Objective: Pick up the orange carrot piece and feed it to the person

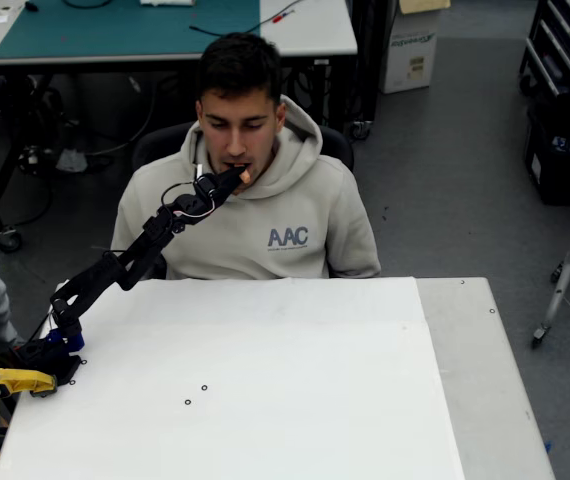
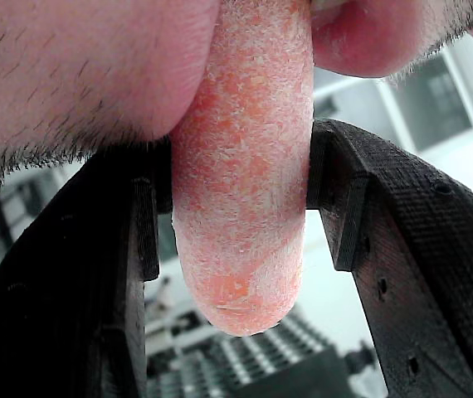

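Close up in the wrist view, the orange carrot piece [image 2: 245, 174] sits clamped between the black gripper [image 2: 236, 220] fingers, its top end at the person [image 1: 255, 190]'s lips. From overhead, the white surface [image 1: 265, 400] carries the arm's base at its left edge; the seated person is behind it. Further back stands a desk with a green mat [image 1: 125, 25], and grey floor lies to the right.
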